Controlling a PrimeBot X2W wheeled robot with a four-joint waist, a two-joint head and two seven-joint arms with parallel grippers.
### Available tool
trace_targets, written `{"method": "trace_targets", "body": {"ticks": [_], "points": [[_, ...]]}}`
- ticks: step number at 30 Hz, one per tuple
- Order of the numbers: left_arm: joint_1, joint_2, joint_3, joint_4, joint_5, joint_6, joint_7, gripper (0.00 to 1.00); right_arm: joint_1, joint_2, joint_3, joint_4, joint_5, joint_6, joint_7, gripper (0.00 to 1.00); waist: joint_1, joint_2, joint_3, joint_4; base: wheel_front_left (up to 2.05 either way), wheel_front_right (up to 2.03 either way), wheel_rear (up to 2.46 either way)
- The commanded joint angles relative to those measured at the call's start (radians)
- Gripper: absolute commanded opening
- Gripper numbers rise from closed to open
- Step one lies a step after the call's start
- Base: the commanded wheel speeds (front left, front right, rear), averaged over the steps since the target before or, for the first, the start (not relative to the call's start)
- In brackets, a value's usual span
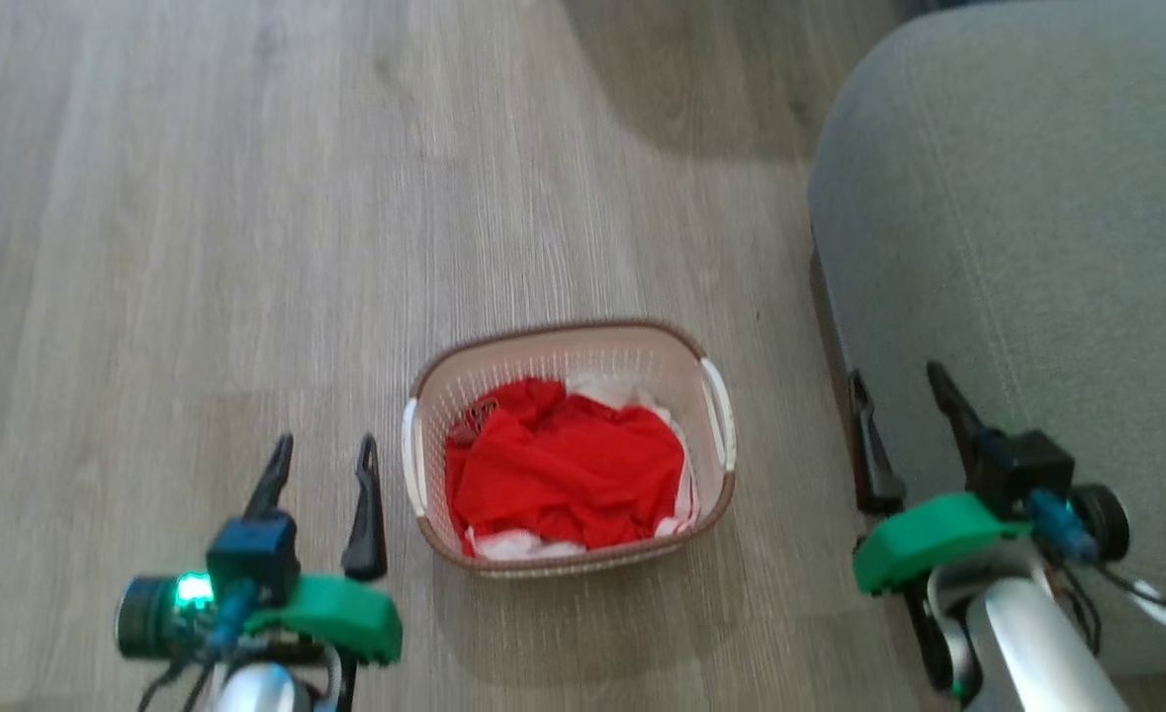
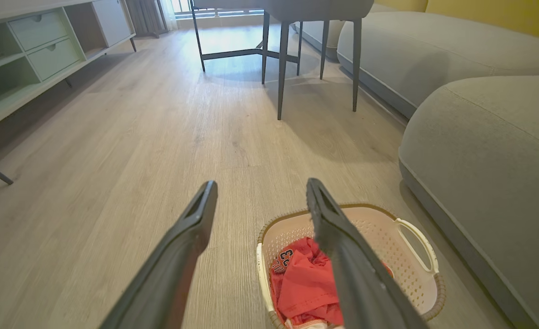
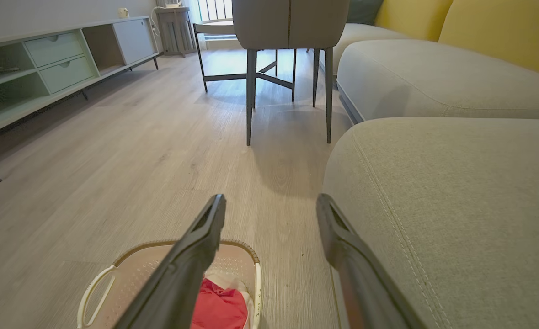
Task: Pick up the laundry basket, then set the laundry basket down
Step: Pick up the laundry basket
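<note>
The laundry basket (image 1: 543, 361) stands upright on the wooden floor (image 1: 246, 198), in front of me and between my two arms. Its brown rim faces up, with one white handle (image 1: 410, 455) on my left side and the other (image 1: 719, 407) on my right. Inside lies a crumpled red garment (image 1: 563, 465), and some white cloth (image 1: 614, 392) shows at its edges. In my left wrist view I can read dark numbers printed on the red fabric.

My left pincer (image 1: 326, 445) hangs well above the level of the basket's left handle, apart from it. Its two dark fingers are spread wide with nothing between them. In my left wrist view, one finger crosses in front of the basket and the other lies over bare floor.

My right pincer (image 1: 894, 374) is further from the basket, near the edge of the grey sofa (image 1: 1018, 198) to my right. It is also spread and holds nothing. I cannot tell whether it touches the sofa.

Further along the floor, a grey chair on thin dark legs (image 2: 280, 68) stands beside the sofa. A pale green cabinet with drawers (image 2: 31, 50) runs along the far left wall.
</note>
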State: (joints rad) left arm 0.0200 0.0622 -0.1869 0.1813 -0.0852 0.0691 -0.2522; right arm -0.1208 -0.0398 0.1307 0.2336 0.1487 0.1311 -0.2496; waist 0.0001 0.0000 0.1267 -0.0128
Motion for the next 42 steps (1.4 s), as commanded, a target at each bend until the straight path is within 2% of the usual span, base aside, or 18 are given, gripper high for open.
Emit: {"method": "trace_targets", "body": {"ticks": [1,19,33,42], "points": [[-0.059,-0.002,0.036,-0.02,-0.008,-0.004,-0.01,1.0,-0.047,-0.01,0.018,-0.017,-0.011,0.0,-0.012,1.0,-0.0001,0.0,0.057,-0.003,0.0,0.0,0.0],[-0.414,-0.012,0.042,0.239,-0.075,-0.015,-0.01,1.0,-0.405,-0.01,0.01,0.225,-0.05,0.0,-0.012,1.0,-0.0001,0.0,0.471,0.021,0.0,0.0,0.0],[-0.605,-0.012,-0.041,0.43,-0.17,-0.01,-0.01,1.0,-0.569,-0.01,0.019,0.395,-0.046,0.0,-0.012,1.0,-0.0001,0.0,0.674,0.061,0.0,0.0,0.0],[-0.703,-0.012,-0.08,0.538,-0.207,-0.009,-0.01,1.0,-0.635,-0.01,0.024,0.435,-0.049,0.0,-0.012,1.0,-0.0001,0.0,0.781,0.068,0.0,0.0,0.0]]}}
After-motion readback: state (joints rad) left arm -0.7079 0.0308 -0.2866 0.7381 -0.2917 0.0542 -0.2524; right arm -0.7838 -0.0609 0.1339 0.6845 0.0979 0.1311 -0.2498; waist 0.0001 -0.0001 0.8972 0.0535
